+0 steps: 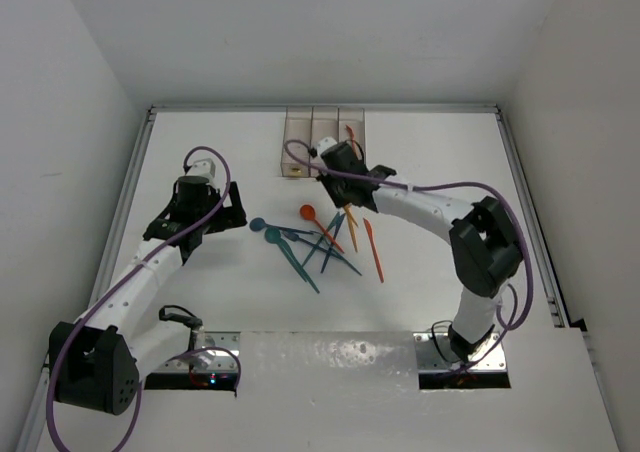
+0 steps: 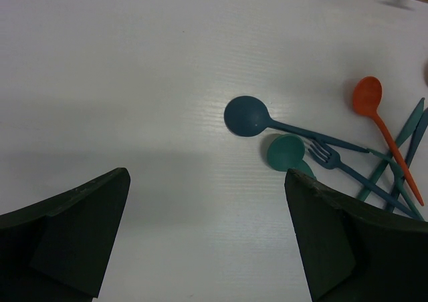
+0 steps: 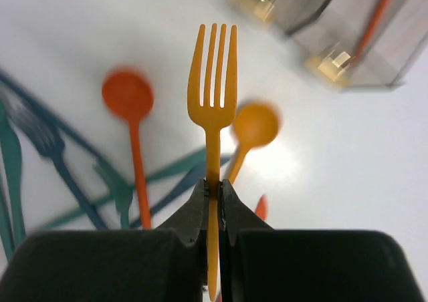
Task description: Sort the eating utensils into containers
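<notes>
Right wrist view: orange fork clamped by its handle in the right end effector, just short of the containers. I'd line it up lengthwise with a bin before releasing. Left end effector hangs wide apart over the bench.

Three joined bins; four spoons — blue, teal, red, orange; three forks discernible

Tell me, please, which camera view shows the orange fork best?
Right wrist: the orange fork is sharp, tines up, handle pinched by the right gripper. Top external cannot resolve it; left wrist misses it.
</notes>
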`<state>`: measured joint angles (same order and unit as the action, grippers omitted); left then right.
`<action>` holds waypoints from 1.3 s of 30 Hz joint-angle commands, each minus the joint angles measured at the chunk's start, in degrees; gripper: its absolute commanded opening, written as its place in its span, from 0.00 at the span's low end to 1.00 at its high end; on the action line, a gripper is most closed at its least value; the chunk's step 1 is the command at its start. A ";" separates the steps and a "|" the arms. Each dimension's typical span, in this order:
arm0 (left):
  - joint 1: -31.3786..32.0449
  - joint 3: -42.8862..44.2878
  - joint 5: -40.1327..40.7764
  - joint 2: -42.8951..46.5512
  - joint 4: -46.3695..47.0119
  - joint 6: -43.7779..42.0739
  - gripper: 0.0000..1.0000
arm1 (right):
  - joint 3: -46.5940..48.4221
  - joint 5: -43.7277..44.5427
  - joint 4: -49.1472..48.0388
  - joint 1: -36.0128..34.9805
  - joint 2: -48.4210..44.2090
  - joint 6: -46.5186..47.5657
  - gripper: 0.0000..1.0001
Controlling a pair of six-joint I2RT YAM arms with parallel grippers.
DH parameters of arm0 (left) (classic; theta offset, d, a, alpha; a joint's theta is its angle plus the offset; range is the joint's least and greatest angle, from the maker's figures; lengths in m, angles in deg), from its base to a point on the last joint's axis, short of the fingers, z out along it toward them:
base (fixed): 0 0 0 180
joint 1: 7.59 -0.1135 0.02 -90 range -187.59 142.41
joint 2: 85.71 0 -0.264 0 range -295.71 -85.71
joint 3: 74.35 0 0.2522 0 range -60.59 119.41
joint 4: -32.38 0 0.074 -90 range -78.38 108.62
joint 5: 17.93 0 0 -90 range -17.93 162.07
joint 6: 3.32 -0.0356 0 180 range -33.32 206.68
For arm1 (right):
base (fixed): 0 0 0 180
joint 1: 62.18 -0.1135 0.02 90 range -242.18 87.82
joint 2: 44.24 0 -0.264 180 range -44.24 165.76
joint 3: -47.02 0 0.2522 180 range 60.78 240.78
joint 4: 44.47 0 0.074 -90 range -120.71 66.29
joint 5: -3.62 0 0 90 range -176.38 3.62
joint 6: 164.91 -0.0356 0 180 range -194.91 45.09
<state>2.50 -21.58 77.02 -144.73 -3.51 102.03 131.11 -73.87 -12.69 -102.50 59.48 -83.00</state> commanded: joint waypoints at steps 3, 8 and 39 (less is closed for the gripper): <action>0.55 1.87 0.06 0.67 1.30 0.12 1.00 | 16.22 6.82 0.34 5.68 1.19 -1.02 0.00; 0.55 1.78 0.32 0.49 1.30 0.11 1.00 | 32.12 6.04 1.67 11.91 9.38 -6.66 0.00; 0.55 2.30 0.85 -1.27 0.60 -0.15 1.00 | 28.25 -7.58 -5.01 17.03 12.32 -5.29 0.36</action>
<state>2.50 -21.58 78.04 -146.11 -3.95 102.01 164.51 -77.85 -15.53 -84.14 83.85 -93.19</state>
